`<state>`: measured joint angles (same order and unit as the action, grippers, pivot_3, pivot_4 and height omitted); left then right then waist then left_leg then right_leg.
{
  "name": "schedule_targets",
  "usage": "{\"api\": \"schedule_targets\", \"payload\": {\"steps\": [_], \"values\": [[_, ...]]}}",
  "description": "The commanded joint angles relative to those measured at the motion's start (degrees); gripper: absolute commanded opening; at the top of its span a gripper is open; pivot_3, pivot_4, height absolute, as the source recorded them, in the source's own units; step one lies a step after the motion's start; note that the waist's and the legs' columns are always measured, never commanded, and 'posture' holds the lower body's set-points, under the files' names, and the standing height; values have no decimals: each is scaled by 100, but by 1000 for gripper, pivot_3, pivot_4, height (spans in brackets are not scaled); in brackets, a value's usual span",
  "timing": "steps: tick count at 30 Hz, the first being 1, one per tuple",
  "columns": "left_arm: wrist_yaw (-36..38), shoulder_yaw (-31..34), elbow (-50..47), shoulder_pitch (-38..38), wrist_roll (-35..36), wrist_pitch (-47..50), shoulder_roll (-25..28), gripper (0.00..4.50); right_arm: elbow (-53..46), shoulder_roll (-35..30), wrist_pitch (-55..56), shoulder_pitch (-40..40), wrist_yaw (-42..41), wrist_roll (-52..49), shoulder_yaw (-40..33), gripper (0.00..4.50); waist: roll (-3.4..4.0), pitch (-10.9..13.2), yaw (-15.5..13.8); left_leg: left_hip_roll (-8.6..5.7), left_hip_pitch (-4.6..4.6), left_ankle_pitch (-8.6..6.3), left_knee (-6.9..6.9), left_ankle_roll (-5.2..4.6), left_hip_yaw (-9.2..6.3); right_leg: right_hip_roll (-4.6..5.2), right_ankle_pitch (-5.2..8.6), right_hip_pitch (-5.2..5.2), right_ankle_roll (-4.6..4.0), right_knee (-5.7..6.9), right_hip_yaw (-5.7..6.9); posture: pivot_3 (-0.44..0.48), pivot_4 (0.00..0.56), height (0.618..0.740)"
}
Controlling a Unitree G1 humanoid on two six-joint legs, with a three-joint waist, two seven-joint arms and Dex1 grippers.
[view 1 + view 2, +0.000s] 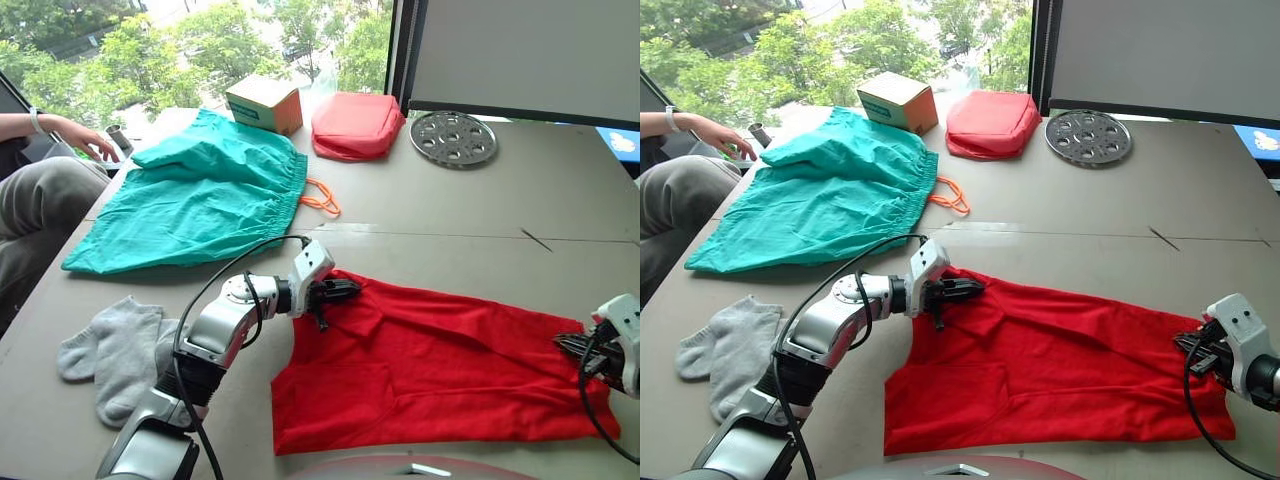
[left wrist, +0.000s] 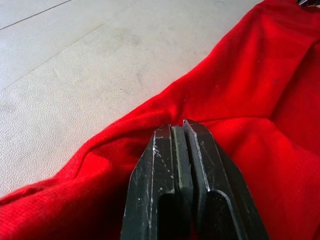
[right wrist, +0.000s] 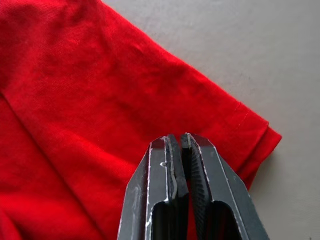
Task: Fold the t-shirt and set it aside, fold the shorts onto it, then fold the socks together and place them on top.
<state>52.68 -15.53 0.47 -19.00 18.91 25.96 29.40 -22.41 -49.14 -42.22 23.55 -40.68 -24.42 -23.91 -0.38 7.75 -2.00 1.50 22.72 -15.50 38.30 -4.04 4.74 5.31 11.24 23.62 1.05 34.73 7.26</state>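
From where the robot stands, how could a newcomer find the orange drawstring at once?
Start at the teal shorts, spread on the far left part of the table. Follow the gathered waistband to its near end, facing the table's middle. There the orange drawstring lies looped on the bare tabletop, a thin cord, unlike the puffy red pouch behind it.

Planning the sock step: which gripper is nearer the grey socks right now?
Left. The left gripper is at the t-shirt's left edge, just across from the socks; the right gripper is at its far right end.

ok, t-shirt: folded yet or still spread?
Partly folded: the t-shirt lies as a long red band on the table, one layer lapped over another.
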Motion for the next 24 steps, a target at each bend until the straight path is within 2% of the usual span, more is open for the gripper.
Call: {"api": "schedule_targets", "payload": {"steps": [1, 6, 11, 14, 19, 21, 24], "values": [[-14, -62, -101, 135, -166, 55, 7, 288, 418, 123, 112, -476, 565, 575, 437, 251, -17, -8, 9, 0, 0, 0, 1, 0, 0, 0, 0, 0, 0, 0, 0, 0, 150, 739], [-46, -63, -224, 214, -217, 98, 9, 288, 870, 427, 381, -1010, 1215, 1052, 411, 251, -30, -16, -14, -2, 3, -1, 0, 0, -1, 3, 0, 0, 0, -4, 1, 0, 150, 739], [-97, -64, -304, 269, -224, 135, 4, 288, 966, 415, 584, -1072, 1170, 1103, 278, 251, -25, -17, -25, -5, 8, -3, -7, -3, -4, 2, -1, 4, 1, -5, 4, 0, 150, 739], [-156, 41, -334, 266, -123, 156, -73, 288, 660, 454, 600, -971, 769, 646, -45, 251, -12, -12, -33, -6, 8, -2, -8, -3, -6, 1, 0, 4, 1, -5, 5, 0, 150, 739], [-37, 513, -521, 275, 546, 588, -233, 288, -191, 536, 371, -507, -376, -696, -596, 251, 2, 0, -21, -4, 8, -2, -9, -4, -11, -3, -1, 4, 1, -4, 6, 0, 150, 739], [53, 556, -550, 273, 616, 721, -169, 288, -286, 485, 318, -419, -468, -746, -503, 251, 2, 5, -11, -1, 9, -2, -9, -5, -11, -6, -1, 4, 1, -4, 6, 0, 150, 739], [127, 439, -418, 236, 375, 642, -17, 288, 19, 265, 446, -432, -162, 58, 271, 251, -2, 8, -14, -1, 8, -2, -8, -4, -9, -6, 0, 4, 1, -6, 6, 0, 150, 739]]}}
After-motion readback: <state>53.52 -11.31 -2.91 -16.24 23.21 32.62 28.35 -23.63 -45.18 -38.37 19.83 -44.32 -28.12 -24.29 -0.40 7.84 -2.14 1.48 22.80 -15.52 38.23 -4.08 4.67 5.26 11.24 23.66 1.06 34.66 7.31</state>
